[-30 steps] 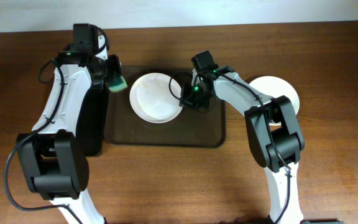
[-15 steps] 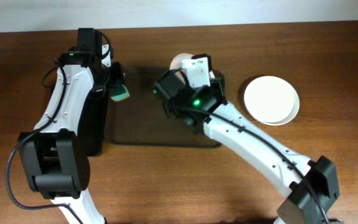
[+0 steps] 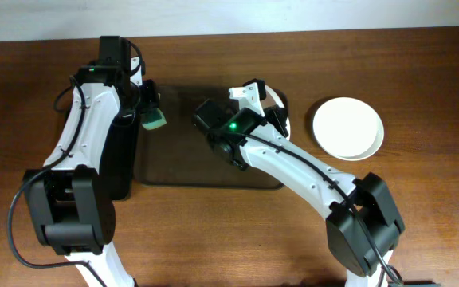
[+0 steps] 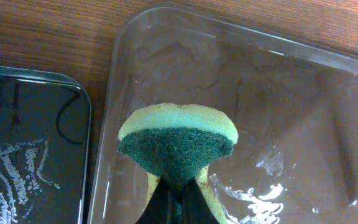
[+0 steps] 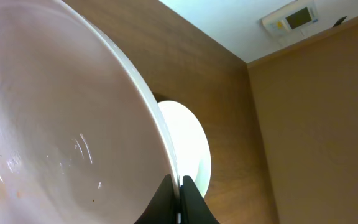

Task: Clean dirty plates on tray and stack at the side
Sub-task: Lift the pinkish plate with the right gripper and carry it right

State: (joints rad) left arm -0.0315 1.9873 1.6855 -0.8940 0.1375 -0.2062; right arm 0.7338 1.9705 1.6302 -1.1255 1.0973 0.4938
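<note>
My right gripper [image 3: 269,104] is shut on the rim of a white plate [image 3: 283,115] and holds it tipped up on edge above the back right of the dark brown tray [image 3: 213,163]. In the right wrist view the held plate [image 5: 61,124] fills the left side, with faint orange smears low on its face, and the fingers [image 5: 180,190] pinch its rim. A white plate stack [image 3: 347,127] sits on the table to the right of the tray and also shows in the right wrist view [image 5: 191,146]. My left gripper [image 3: 150,112] is shut on a green sponge [image 4: 178,143] over the tray's back left corner.
A narrower black tray [image 3: 122,159] lies along the left side of the brown tray and shows in the left wrist view [image 4: 23,143]. The brown tray's floor [image 4: 291,99] is wet with streaks.
The right gripper has lifted the plate off the tray and tipped it onto its edge, and the arm has swung across the tray. The left gripper with the sponge has barely moved.
</note>
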